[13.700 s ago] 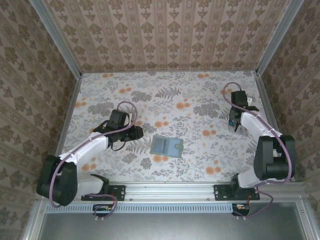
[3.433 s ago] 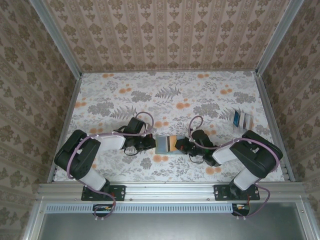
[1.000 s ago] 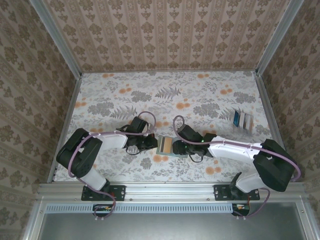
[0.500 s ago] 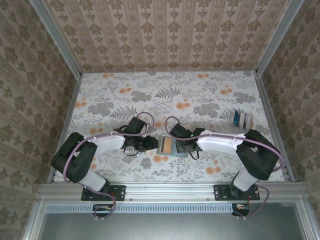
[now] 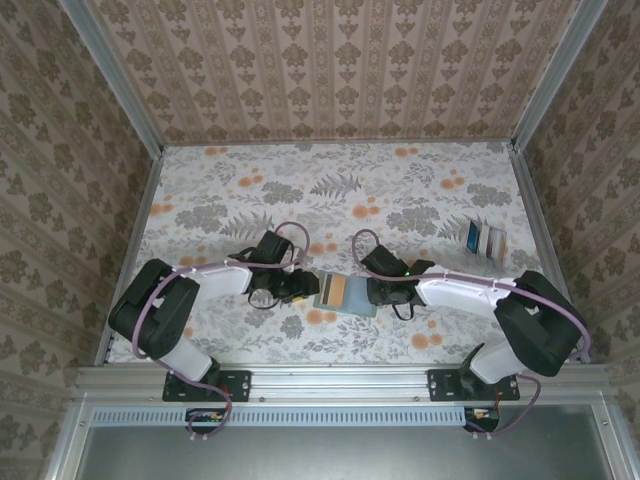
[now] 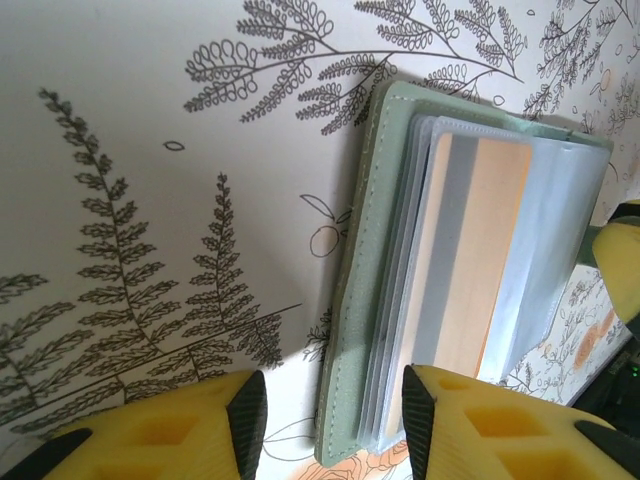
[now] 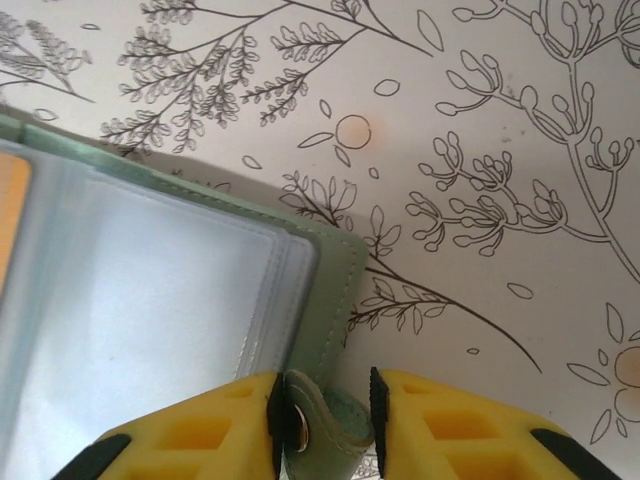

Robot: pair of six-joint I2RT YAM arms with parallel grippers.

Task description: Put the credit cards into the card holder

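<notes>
**Card holder lying open, one card in its sleeve**

From my seat I see the card holder lying open near the middle of the floral table, toward the near edge, between my two grippers. An orange-tan card with a grey stripe sits inside one of its clear sleeves, on the holder's left half in the overhead view.

My left gripper stands at the holder's left edge with its jaws parted. The green cover's corner lies in the gap between the yellow fingers, and I cannot tell whether either finger touches it.

My right gripper is at the holder's right edge. Its fingers are parted around the snap tab, which curls up between them.

The other credit cards lie in a small cluster by the table's right side, well apart from the holder and both arms.
</notes>
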